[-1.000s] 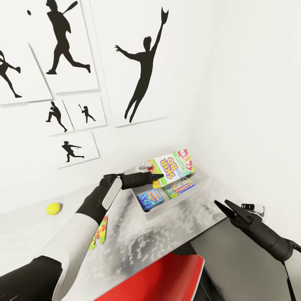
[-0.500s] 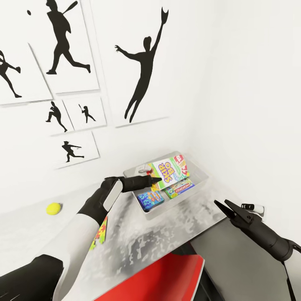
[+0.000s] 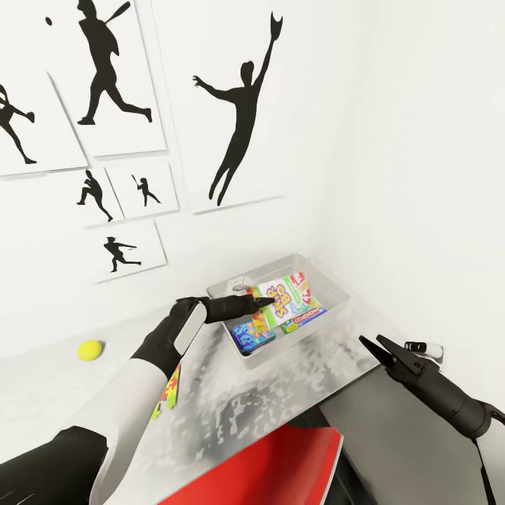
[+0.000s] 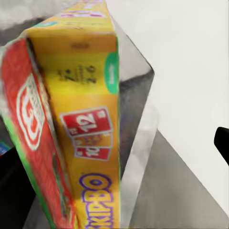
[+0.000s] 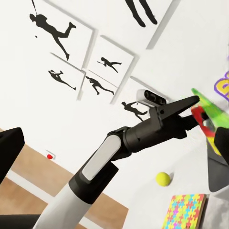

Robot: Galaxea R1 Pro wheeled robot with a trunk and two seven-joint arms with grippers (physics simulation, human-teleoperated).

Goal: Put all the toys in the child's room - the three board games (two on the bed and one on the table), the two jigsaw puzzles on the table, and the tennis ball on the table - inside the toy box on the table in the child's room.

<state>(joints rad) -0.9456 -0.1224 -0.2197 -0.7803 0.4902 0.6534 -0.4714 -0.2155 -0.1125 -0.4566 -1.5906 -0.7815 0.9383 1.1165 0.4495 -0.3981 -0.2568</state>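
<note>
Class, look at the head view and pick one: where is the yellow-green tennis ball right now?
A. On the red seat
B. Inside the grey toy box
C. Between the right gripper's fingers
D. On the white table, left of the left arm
D: the tennis ball lies on the table, apart from the toy box and left of the left arm.

My left arm is white along the upper segment, then turns matte black at a rounded elbow joint, with a pale grey oval panel set into the forearm casing. It ends in a slim black left gripper [image 3: 263,300] with long tapering fingers, and a small grey camera block sits on the wrist. My right arm is black and tubular, ending in the right gripper [image 3: 372,342], two pointed black fingers. A glossy red seat stands by the table below.
</note>
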